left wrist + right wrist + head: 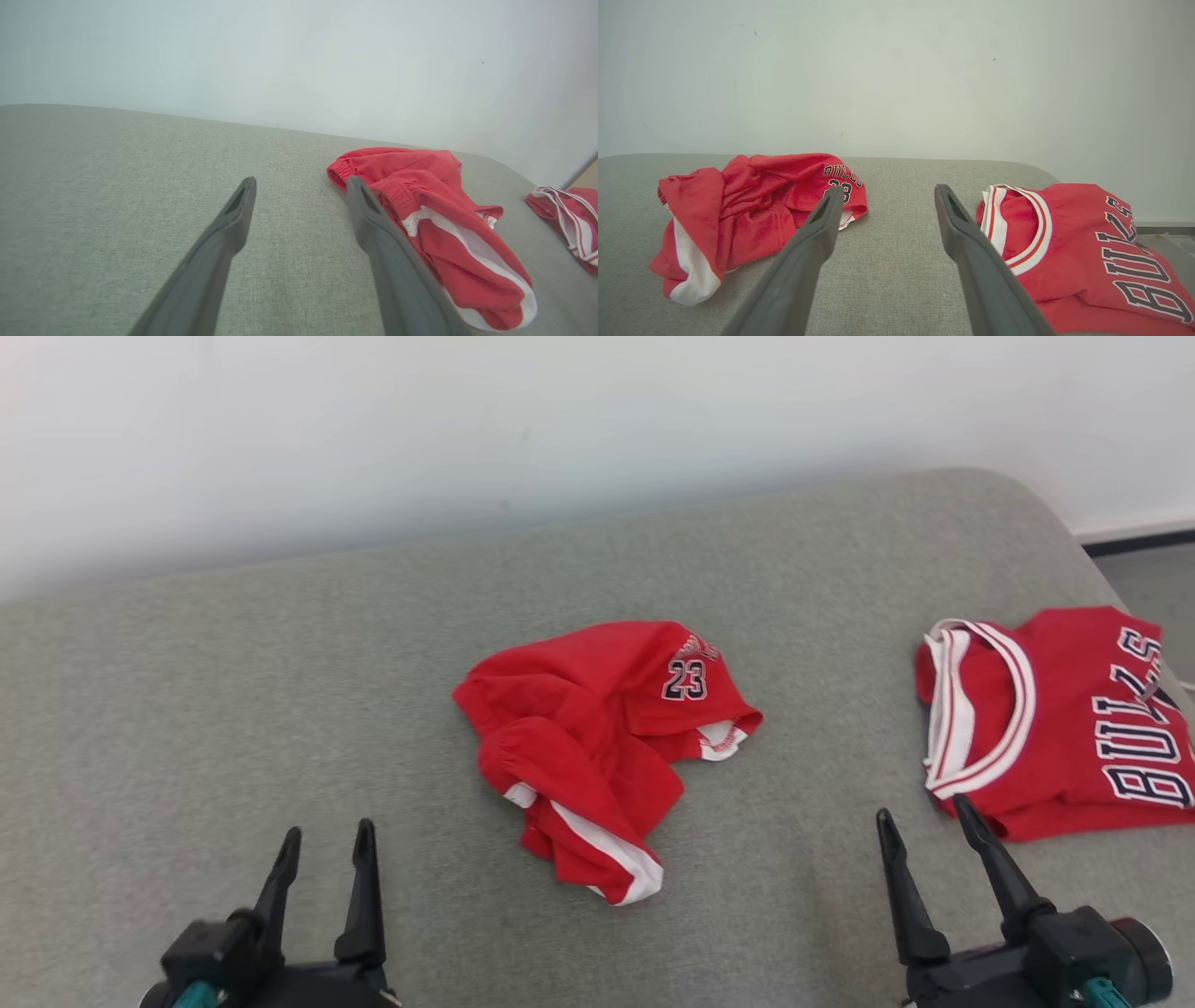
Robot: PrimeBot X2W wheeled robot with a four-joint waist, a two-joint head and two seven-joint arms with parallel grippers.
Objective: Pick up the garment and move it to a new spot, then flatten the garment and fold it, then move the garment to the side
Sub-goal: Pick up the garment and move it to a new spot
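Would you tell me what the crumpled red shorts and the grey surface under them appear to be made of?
The red shorts: likely a thin synthetic knit, matte; it slumps in soft folds, with a gathered elastic waistband. The grey surface: seemingly woven upholstery fabric, matte, with a fine heathered weave and a rounded corner.

— What is cropped?
— The red basketball jersey with white-trimmed collar [1064, 747] runs off the head view's right edge, lettering clipped.
— And hidden?
— A dark finger [817, 228] of the right gripper [888, 188] covers part of the number on the crumpled red shorts [752, 200].
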